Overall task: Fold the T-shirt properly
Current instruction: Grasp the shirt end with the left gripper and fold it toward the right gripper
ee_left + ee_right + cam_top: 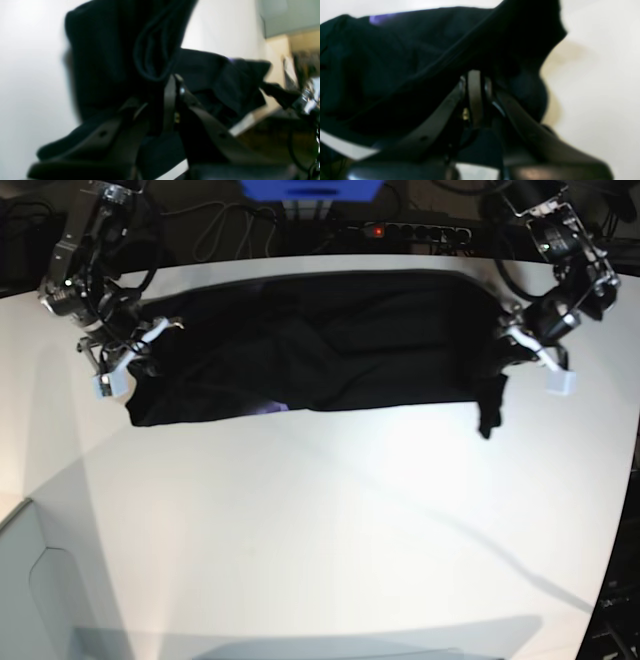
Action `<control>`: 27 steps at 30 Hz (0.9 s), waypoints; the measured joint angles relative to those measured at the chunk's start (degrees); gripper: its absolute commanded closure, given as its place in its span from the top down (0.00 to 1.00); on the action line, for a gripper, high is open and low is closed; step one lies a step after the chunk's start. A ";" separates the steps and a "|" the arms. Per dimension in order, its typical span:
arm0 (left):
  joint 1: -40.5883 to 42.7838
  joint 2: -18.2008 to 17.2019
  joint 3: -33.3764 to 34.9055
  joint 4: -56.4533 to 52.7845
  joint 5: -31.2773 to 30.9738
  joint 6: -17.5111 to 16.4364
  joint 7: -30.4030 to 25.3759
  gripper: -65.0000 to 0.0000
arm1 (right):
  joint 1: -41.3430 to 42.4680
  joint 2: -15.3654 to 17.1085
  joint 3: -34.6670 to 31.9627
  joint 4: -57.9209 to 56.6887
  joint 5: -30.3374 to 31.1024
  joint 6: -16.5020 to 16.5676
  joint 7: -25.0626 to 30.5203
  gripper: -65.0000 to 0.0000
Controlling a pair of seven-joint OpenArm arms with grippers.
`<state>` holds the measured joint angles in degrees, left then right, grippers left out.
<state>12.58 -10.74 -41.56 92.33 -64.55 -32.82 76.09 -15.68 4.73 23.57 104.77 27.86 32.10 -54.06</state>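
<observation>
The black T-shirt (320,345) hangs stretched in a wide band across the far part of the white table (320,520). A small purplish patch (272,408) shows at its lower edge. At the right of the base view, my left gripper (508,345) is shut on the shirt's edge, and a flap droops below it. The left wrist view shows its fingers (172,85) pinched together on bunched black cloth (120,50). My right gripper (150,340) is at the base view's left. Its fingers (475,82) are closed on the dark fabric (395,62) draped over them.
Behind the table's far edge lie a power strip (400,228) with a red light, loose cables (230,230) and a blue object (310,188). A grey panel (40,580) sits at the near left corner. The table's right edge (625,480) curves close to the left arm.
</observation>
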 measured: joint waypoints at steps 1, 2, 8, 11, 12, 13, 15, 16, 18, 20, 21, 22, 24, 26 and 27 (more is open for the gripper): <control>-0.13 -0.04 2.73 0.13 0.72 0.02 -0.35 0.00 | 0.02 0.02 0.00 0.00 0.02 0.00 0.02 0.00; -0.20 -0.04 4.83 0.24 1.51 0.52 -0.39 0.00 | 0.09 0.04 0.02 0.00 0.00 0.00 0.04 0.00; -2.29 2.97 12.96 -0.35 3.10 5.42 -0.04 0.00 | 0.09 -0.02 0.00 0.07 0.04 0.00 -0.15 0.00; -4.02 4.46 17.81 -0.37 3.23 7.67 -0.09 0.00 | 0.11 -0.04 0.00 0.07 0.31 0.00 -0.15 0.00; -4.50 5.07 19.15 -0.37 3.28 8.04 -0.26 0.00 | 0.09 -0.13 -0.07 0.07 0.39 0.00 -0.15 0.00; -4.87 5.68 20.39 -0.37 3.28 8.85 -0.02 0.00 | 0.07 -0.15 -0.07 0.07 0.42 0.00 -0.17 0.00; -5.57 6.93 22.47 -0.42 3.32 9.90 -0.24 0.00 | 0.09 -0.15 -0.11 0.07 0.42 0.00 -0.15 0.00; -5.90 7.32 23.32 -0.42 4.13 10.16 -0.31 0.00 | 0.11 -0.13 -0.11 0.07 0.42 0.00 -0.15 0.00; -6.49 8.39 24.65 -0.42 7.52 10.36 -0.09 0.00 | 0.09 -0.13 -0.11 0.07 0.37 0.00 -0.20 0.00; -6.88 9.20 26.45 -0.42 11.13 10.38 -0.24 0.00 | 0.09 -0.15 -0.11 0.07 0.44 0.00 -0.15 0.00; -6.88 9.49 27.12 -0.44 11.80 10.36 -0.20 0.00 | 0.11 -0.15 -0.11 0.07 0.44 0.00 -0.15 0.00; -6.88 9.81 27.65 -0.44 12.50 10.36 -0.22 0.00 | 0.09 -0.15 -0.11 0.07 0.42 0.00 -0.17 0.00; -6.91 10.19 29.09 -0.46 13.66 10.36 -0.20 0.00 | 0.09 -0.15 -0.11 0.07 0.42 0.00 -0.17 0.00; -7.02 10.58 30.01 -0.46 14.43 10.36 -0.20 0.00 | 0.09 -0.15 -0.11 0.07 0.42 0.00 -0.17 0.00; -7.32 10.56 30.49 -0.48 14.67 10.36 -0.24 0.00 | 0.11 -0.15 -0.11 0.07 0.42 0.00 -0.17 0.00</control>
<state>5.26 -0.19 -11.07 91.85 -49.89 -22.46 75.85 -15.57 4.58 23.46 104.84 28.27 32.10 -54.24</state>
